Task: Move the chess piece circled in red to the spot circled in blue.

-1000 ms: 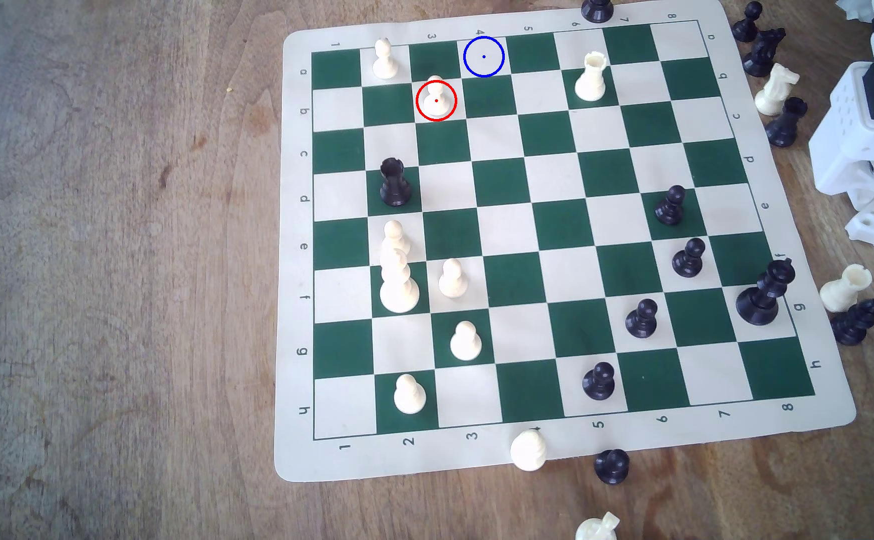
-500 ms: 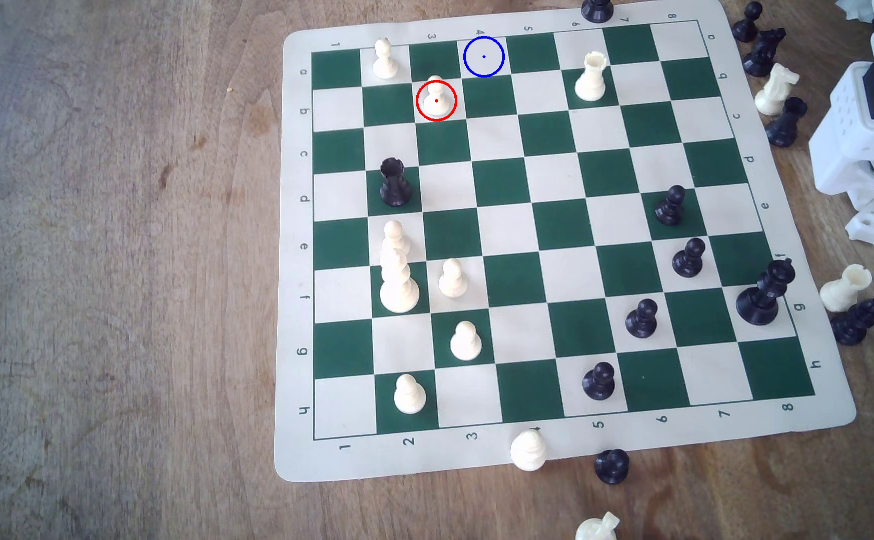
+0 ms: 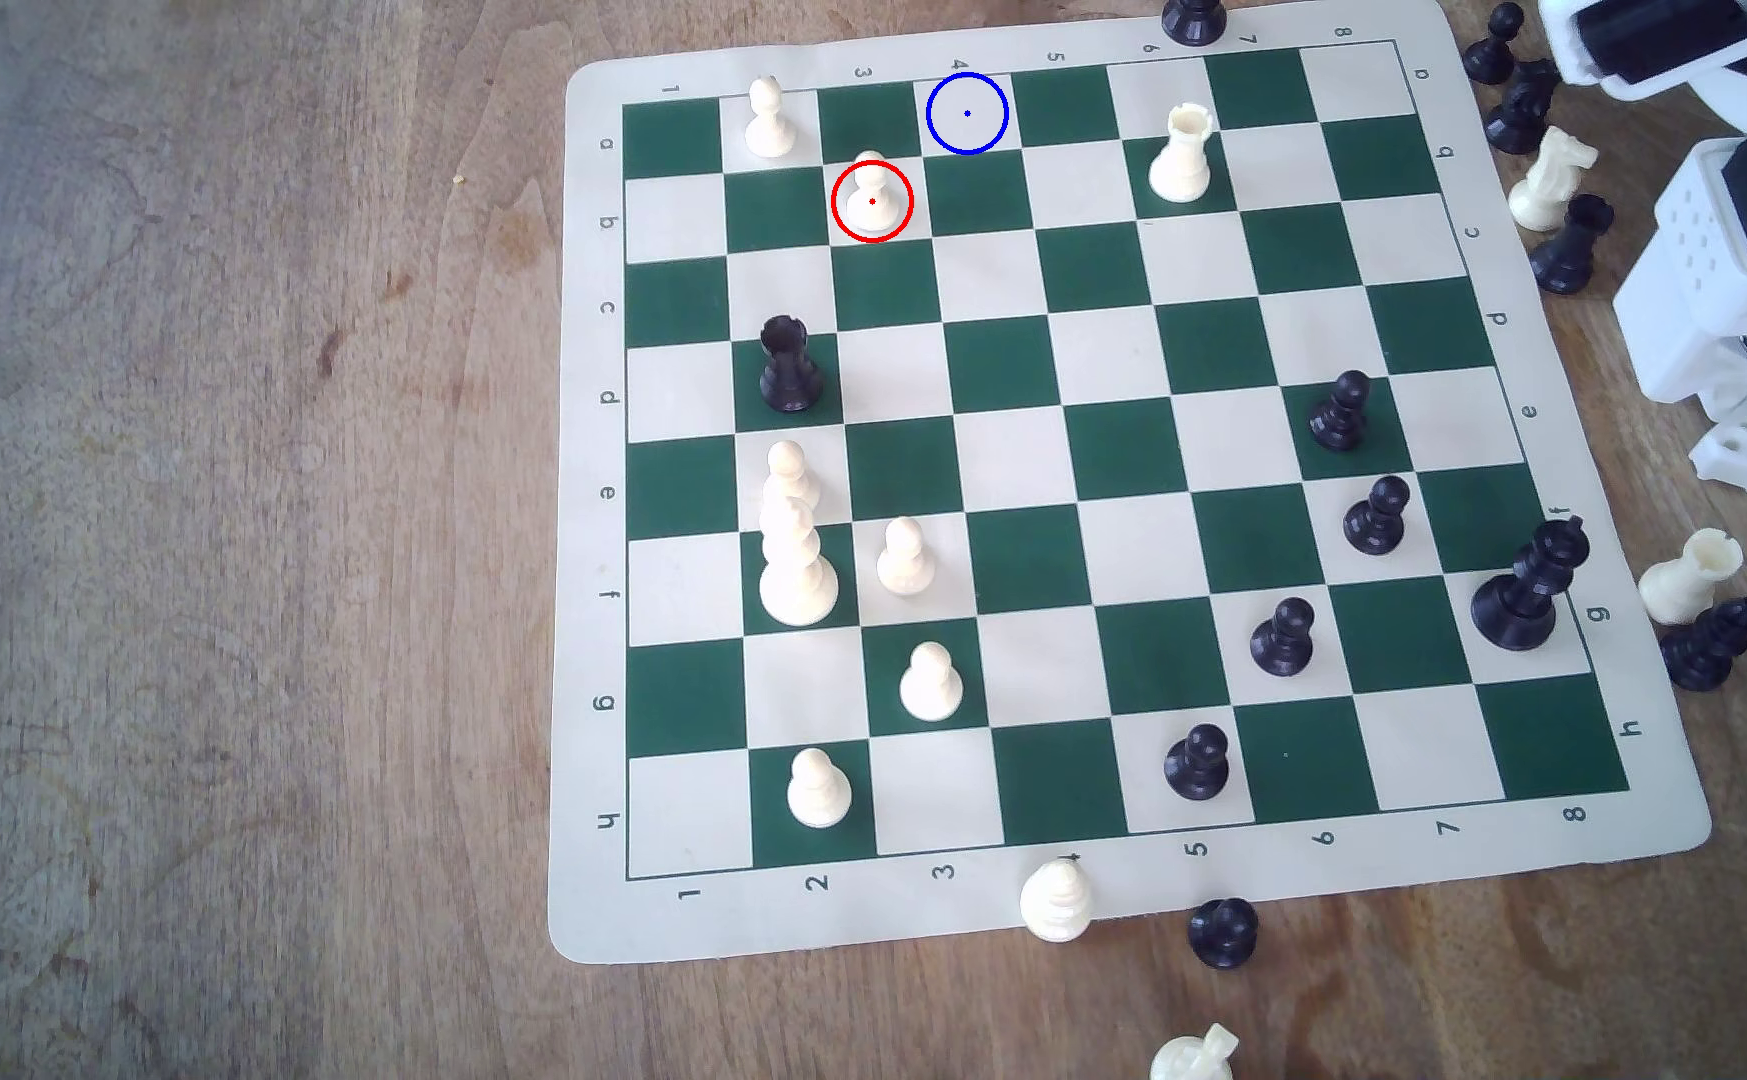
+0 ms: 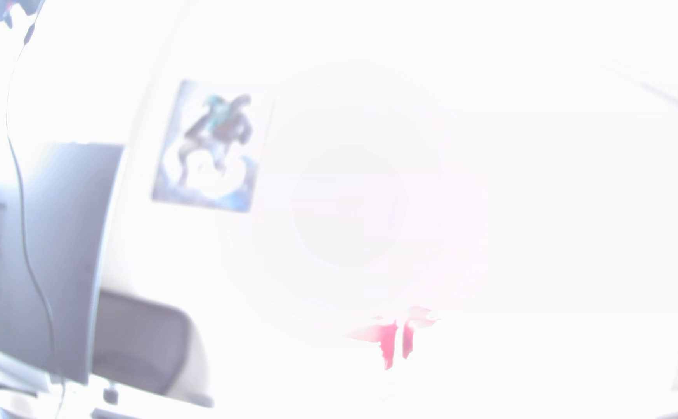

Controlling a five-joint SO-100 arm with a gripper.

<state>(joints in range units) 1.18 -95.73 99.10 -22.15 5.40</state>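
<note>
White pawn (image 3: pixel 870 197) stands upright in red ring, far-left board; blue-ringed square (image 3: pixel 967 113) diagonally adjacent; gripper state we cannot tell; we'd descend vertically, clearing the neighbouring pawn (image 3: pixel 769 119).

Matt wood table (image 3: pixel 225 519); smooth vinyl-looking chessboard (image 3: pixel 588 914); glossy plastic pawn (image 3: pixel 870 197).

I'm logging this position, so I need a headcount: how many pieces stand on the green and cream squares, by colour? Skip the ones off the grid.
Cream pieces: 8
Black pieces: 6
Total: 14
</note>
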